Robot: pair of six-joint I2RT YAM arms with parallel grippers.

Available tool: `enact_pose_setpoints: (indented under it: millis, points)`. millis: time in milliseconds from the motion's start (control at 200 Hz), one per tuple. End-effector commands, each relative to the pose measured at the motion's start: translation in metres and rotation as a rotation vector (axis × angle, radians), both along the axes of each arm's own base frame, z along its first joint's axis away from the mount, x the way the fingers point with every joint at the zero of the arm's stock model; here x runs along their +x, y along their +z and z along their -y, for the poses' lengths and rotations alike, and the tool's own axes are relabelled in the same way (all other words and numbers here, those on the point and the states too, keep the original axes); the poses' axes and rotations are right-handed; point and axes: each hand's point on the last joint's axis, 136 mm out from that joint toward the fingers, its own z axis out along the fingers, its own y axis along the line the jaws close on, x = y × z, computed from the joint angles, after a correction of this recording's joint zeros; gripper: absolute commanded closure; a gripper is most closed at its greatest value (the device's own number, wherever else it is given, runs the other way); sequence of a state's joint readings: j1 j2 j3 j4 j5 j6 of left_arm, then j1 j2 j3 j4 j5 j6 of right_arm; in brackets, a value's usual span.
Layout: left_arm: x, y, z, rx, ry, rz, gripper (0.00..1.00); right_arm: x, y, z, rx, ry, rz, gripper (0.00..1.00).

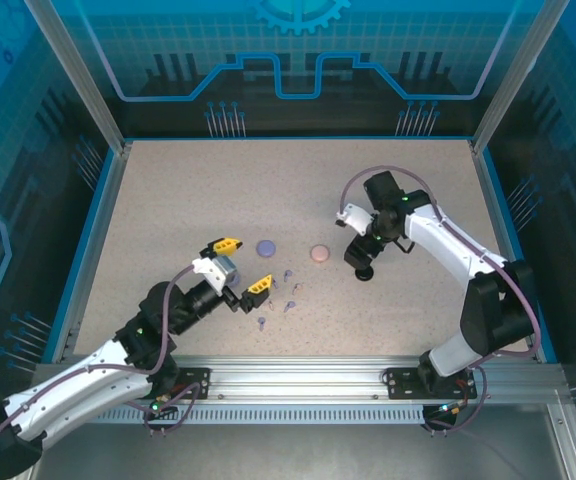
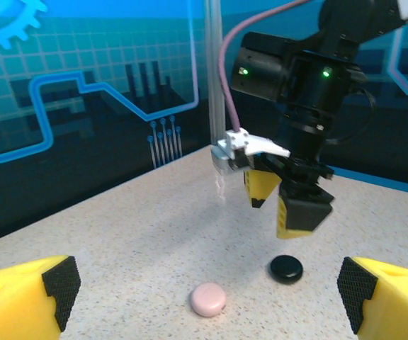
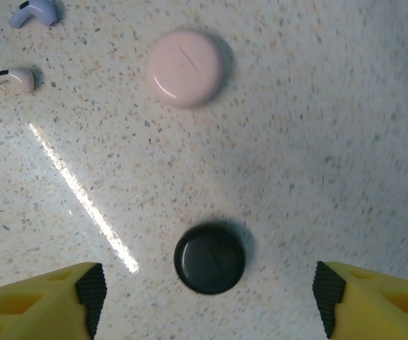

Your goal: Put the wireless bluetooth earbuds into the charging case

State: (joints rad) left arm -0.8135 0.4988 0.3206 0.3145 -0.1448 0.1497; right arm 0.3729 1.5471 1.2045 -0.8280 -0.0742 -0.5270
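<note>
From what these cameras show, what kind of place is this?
Probably a robot work cell in a lab. A speckled table is fenced by aluminium posts and blue circuit-print panels, and the left arm and right arm are bolted to a rail at its near edge.

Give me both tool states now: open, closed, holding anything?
Left tool: open, holding nothing.
Right tool: open, holding nothing, hanging above the black case.
</note>
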Motion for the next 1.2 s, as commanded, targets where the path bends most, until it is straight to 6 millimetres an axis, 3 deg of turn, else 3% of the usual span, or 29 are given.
enact_pose_setpoints:
  millis: [0,270,775,1061,1196]
  points:
    - [0.009,-0.008,-0.016,-0.008,0.1,-0.029,0.03,0.018,0.009,-0.01,-0.065,0.139,0.133,0.16]
    - [0.021,-0.007,-0.038,-0.013,0.243,-0.044,0.02,0.028,-0.011,-0.045,-0.109,0.397,0.18,0.05]
    - [0.035,-0.015,-0.071,-0.02,0.392,-0.117,0.01,0.042,-0.054,-0.08,-0.176,0.596,0.193,0.04]
    - [0.038,-0.019,-0.075,-0.028,0.404,-0.131,0.01,0.045,-0.077,-0.089,-0.176,0.626,0.135,0.08]
    - [0.037,-0.02,-0.073,-0.026,0.388,-0.132,0.01,0.043,-0.089,-0.089,-0.185,0.634,0.071,0.17]
